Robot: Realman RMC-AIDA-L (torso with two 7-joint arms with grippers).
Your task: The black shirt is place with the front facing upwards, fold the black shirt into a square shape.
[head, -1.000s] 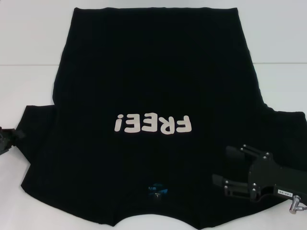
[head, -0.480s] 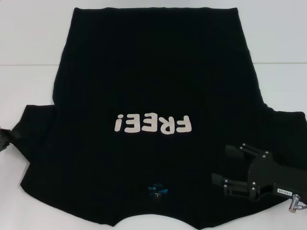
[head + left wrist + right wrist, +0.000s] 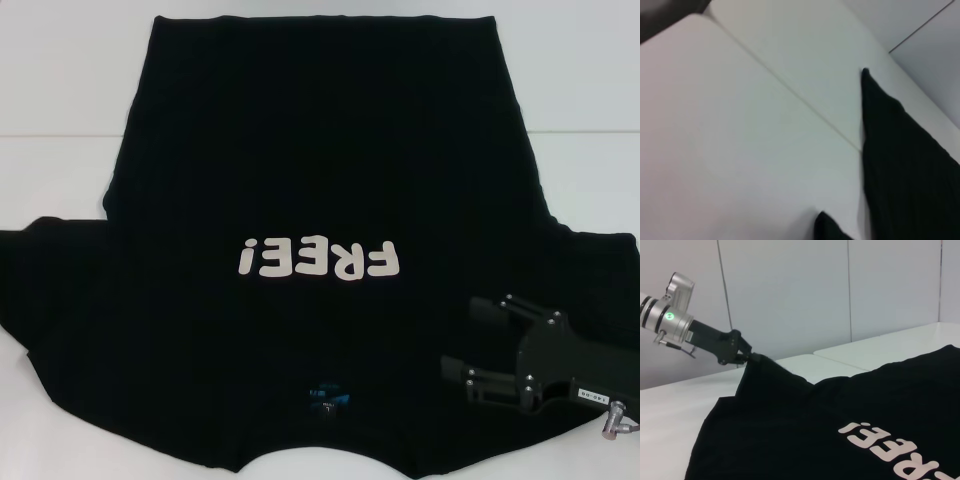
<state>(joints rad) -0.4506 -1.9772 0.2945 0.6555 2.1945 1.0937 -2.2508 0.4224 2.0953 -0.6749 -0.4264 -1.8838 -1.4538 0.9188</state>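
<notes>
Two grippers are at work on the black shirt (image 3: 320,180), which is lying flat and face up on the white table (image 3: 60,90). Its white "FREE!" lettering (image 3: 320,260) is reading upside down from my head camera, and the small blue neck label (image 3: 327,396) is sitting near the six o'clock edge of that view, so the collar is pointing toward me and the hem toward twelve o'clock.

I am holding my left gripper (image 3: 742,356) out past the nine o'clock edge of the head view, so I am not seeing it there; the right wrist camera is catching it across the table. Its fingers are clamped on the tip of the left sleeve (image 3: 760,365), and the cloth is rising in a taut peak from the table up to that pinch. In the head view the sleeve is stretching out toward nine o'clock, right to the frame's edge. My left wrist camera is showing only a pointed flap of the black cloth against the white table and its seam.

I am hovering my right gripper (image 3: 462,340) over the shirt's right shoulder area, around four o'clock from the lettering. Its two fingers (image 3: 490,312) are spread apart, pointing toward nine o'clock, with nothing between them.
</notes>
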